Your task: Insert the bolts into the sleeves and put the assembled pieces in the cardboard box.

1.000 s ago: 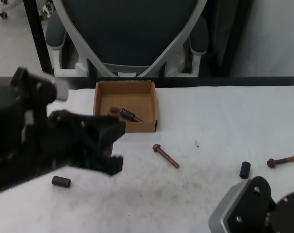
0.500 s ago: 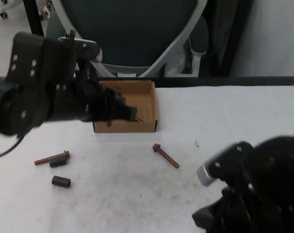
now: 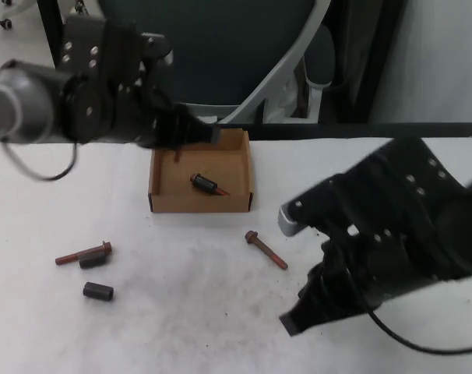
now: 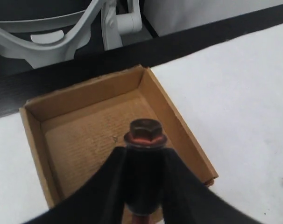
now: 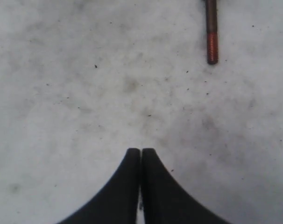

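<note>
Already first assembled piece [image 3: 207, 185] lies mid-floor in cardboard box [image 3: 201, 204]. Held assembled piece [image 4: 145, 135], bolt head up through sleeve, pinched in left gripper [image 4: 145, 156] above box floor; poised for drop, I judge. Middle bolt [image 3: 265, 249] lies at box's 5 o'clock. Right gripper [image 5: 141, 186], fingers pressed together and empty, hovers near its threaded end, likely lining up pick. Left bolt [image 3: 83, 253] touches upper sleeve [image 3: 92, 262]; lower sleeve [image 3: 98, 292] just beyond, all at box's 7 o'clock. Since half second ago: left arm drew back toward box's 11 o'clock corner; right arm swung inward, now covering bench's 4 o'clock area.

A chair [image 3: 236, 47], perhaps an office one, stands behind the white-covered bench [image 3: 181, 327].
</note>
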`<state>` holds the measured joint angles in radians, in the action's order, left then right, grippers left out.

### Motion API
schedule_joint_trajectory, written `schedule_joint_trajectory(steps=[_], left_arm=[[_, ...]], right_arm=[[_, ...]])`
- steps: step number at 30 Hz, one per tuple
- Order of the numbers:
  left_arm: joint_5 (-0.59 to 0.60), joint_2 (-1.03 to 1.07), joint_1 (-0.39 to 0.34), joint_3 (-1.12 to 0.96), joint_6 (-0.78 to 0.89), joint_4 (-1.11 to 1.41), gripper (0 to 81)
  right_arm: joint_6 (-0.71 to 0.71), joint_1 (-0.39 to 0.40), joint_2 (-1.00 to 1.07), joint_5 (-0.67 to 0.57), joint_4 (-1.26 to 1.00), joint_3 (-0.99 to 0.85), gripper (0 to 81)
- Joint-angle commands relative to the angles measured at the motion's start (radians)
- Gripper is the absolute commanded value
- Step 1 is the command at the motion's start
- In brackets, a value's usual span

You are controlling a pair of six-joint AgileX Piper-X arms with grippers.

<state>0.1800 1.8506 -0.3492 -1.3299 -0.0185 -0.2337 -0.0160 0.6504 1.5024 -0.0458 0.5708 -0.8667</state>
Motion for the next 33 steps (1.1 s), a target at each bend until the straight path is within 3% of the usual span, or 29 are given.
schedule_joint_trajectory(steps=[1, 4, 7, 16, 20, 23, 28, 30, 33], left_arm=[[0.001, 0.005, 0.003, -0.035, -0.013, -0.007, 0.8], [-0.036, 0.068, 0.003, -0.126, -0.034, -0.079, 0.8], [-0.047, 0.122, 0.006, -0.196, -0.043, -0.137, 0.8], [-0.048, 0.269, 0.029, -0.340, -0.043, -0.246, 0.8], [-0.048, 0.306, 0.040, -0.374, -0.050, -0.290, 1.1], [-0.047, 0.329, 0.040, -0.402, -0.087, -0.331, 12.8], [-0.072, 0.331, 0.038, -0.405, -0.079, -0.329, 46.8], [-0.081, 0.331, 0.038, -0.413, -0.061, -0.337, 50.1], [-0.051, 0.327, 0.038, -0.414, -0.057, -0.339, 48.7]], right_arm=[[0.023, -0.018, 0.027, -0.005, 0.025, -0.061, 14.0], [0.016, -0.044, 0.061, 0.011, 0.053, -0.097, 28.2], [-0.014, -0.079, 0.071, 0.076, 0.080, -0.115, 36.2], [-0.039, -0.205, 0.070, 0.078, 0.159, -0.128, 36.5], [-0.039, -0.239, 0.070, 0.020, 0.142, -0.129, 36.5], [-0.045, -0.256, 0.070, 0.016, 0.137, -0.129, 36.5], [-0.050, -0.278, 0.070, 0.010, 0.136, -0.129, 36.5], [-0.062, -0.285, 0.070, 0.010, 0.137, -0.129, 36.5], [-0.072, -0.295, 0.073, 0.010, 0.137, -0.129, 36.5]])
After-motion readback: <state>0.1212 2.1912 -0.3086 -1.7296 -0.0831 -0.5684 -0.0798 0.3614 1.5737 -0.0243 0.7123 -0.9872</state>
